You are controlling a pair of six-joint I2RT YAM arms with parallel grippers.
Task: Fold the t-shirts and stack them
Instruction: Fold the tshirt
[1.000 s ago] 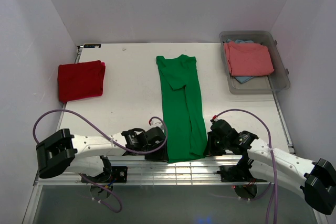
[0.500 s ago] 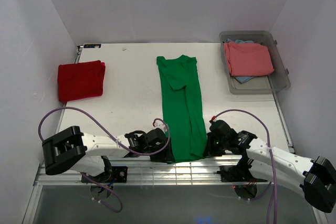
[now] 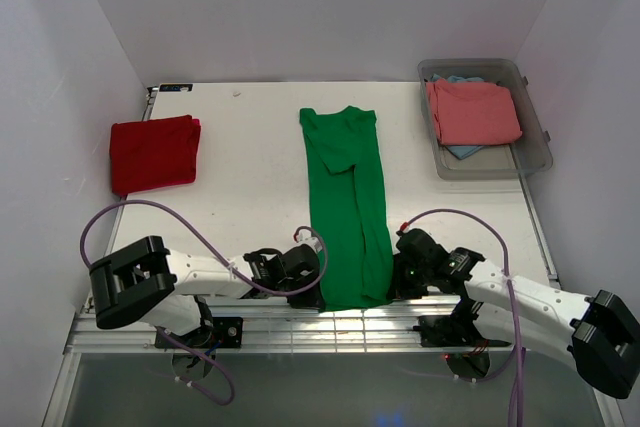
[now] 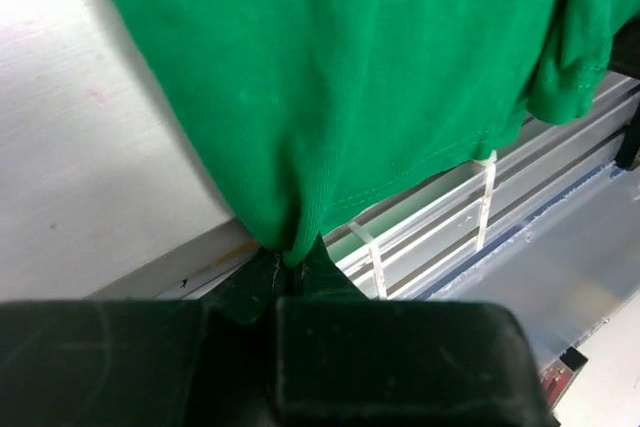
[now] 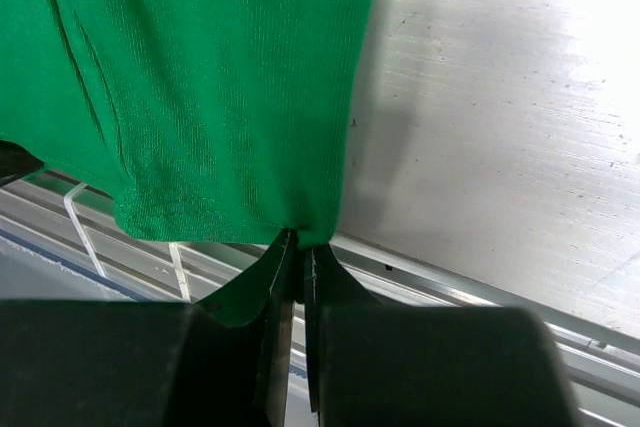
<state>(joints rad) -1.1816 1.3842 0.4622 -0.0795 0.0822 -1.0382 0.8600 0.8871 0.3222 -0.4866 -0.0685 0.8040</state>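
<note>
A bright green t-shirt (image 3: 346,202) lies as a long narrow strip down the middle of the table, collar at the far end, hem overhanging the near edge. My left gripper (image 3: 318,297) is shut on the hem's left corner (image 4: 285,247). My right gripper (image 3: 392,285) is shut on the hem's right corner (image 5: 305,232). A deep red t-shirt (image 3: 153,152) lies folded at the far left. A salmon-pink t-shirt (image 3: 472,112) lies folded in the bin on top of a light blue one (image 3: 462,150).
The clear plastic bin (image 3: 533,152) stands at the back right corner. A metal rail (image 3: 340,327) runs along the near edge under the hem. White walls close in the table on three sides.
My left gripper has slid right to the hem's left corner and shut on it. The right gripper has held its grip and barely moved.
</note>
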